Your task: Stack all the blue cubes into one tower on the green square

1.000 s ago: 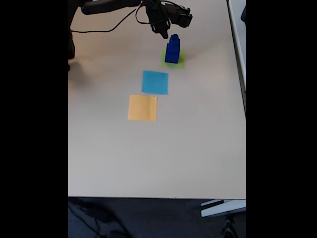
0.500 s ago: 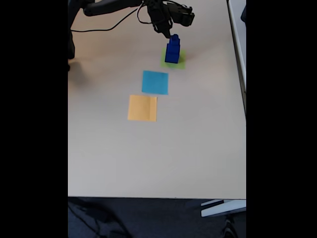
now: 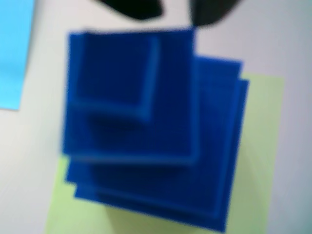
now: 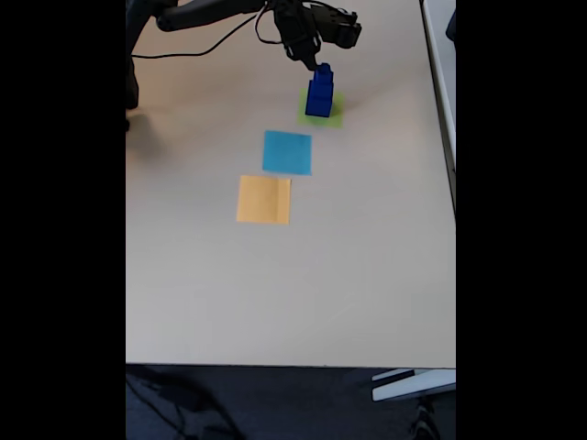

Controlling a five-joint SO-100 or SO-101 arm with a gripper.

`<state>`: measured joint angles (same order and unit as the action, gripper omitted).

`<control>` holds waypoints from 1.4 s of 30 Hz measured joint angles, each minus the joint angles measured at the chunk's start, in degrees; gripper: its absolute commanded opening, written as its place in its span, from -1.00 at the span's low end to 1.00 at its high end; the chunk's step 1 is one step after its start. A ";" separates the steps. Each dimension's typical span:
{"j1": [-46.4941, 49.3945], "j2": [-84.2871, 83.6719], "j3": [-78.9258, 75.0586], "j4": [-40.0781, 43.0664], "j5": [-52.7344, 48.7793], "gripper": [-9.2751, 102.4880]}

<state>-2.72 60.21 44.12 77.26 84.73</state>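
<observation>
Wrist view: I'm looking straight down on the stepped tower of dark blue solid cubes [image 3: 146, 131], blurred but readable as smaller blocks on larger ones. It sits on the flat, thin yellow-green square patch [image 3: 258, 146], which shows beyond the tower at right and bottom left. A flat light-blue paper square [image 3: 14, 48] lies at the left edge. The dark tips of the black two-finger gripper [image 3: 175, 9] poke in at the top with a bright gap between them; spread, holding nothing.

Fixed view: the tower [image 4: 319, 90] stands upright on the green patch [image 4: 336, 114], near the top of the pale beige table [image 4: 293, 293]. The gripper [image 4: 308, 62] hangs just beside the tower's top; I cannot tell from here whether it touches. Below lie the light-blue square [image 4: 287, 152] and a flat orange paper square [image 4: 264, 200], apart from each other.
</observation>
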 measured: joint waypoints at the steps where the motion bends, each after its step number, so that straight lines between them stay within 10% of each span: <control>1: 0.00 0.00 0.00 0.00 0.00 -0.84; 42: 0.00 -2.46 -6.06 5.10 -0.35 -0.84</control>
<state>-2.72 57.74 38.06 82.35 84.38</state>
